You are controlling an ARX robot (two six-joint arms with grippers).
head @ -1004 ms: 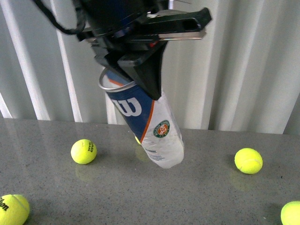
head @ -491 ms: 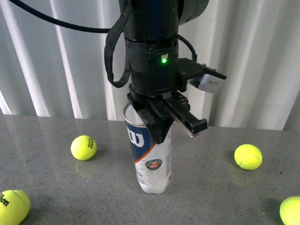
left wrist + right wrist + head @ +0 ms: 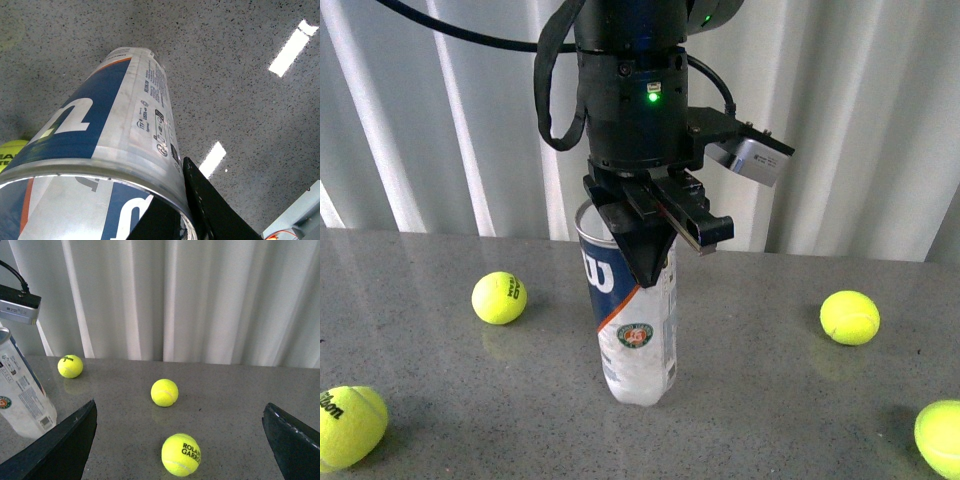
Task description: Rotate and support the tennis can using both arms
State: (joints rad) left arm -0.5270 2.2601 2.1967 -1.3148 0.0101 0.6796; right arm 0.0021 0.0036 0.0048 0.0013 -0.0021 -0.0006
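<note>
The tennis can [image 3: 635, 330] is a clear plastic tube with a thin silver rim around its open mouth. A glossy navy-and-white label wraps it, carrying a white W, an orange stripe and a round emblem. Its rounded base rests on the tabletop [image 3: 770, 400] about midway between the left and right edges, forward of the back edge. The long axis runs almost vertical, mouth up, with the top leaning slightly toward the left edge. The left pincer [image 3: 650, 270] comes down from above and grips the can's wall at the rim: the left wrist view shows one flat black finger inside the mouth and the other against the outside. Above it rises the thick, black, cylindrical left arm [image 3: 630, 100], with a small green light [image 3: 653, 96], a looping black cable [image 3: 545, 90] and a silver-grey box [image 3: 752, 158] on its side. The right pincer [image 3: 180, 407] stands wide open, holding nothing, with the can off to one side of it. The tabletop is grey, speckled, polished stone. Fuzzy yellow-green tennis balls [image 3: 500, 298] lie scattered well apart from the can, toward the left and right edges and the near corners. A white pleated curtain [image 3: 880, 120] hangs behind the back edge.
</note>
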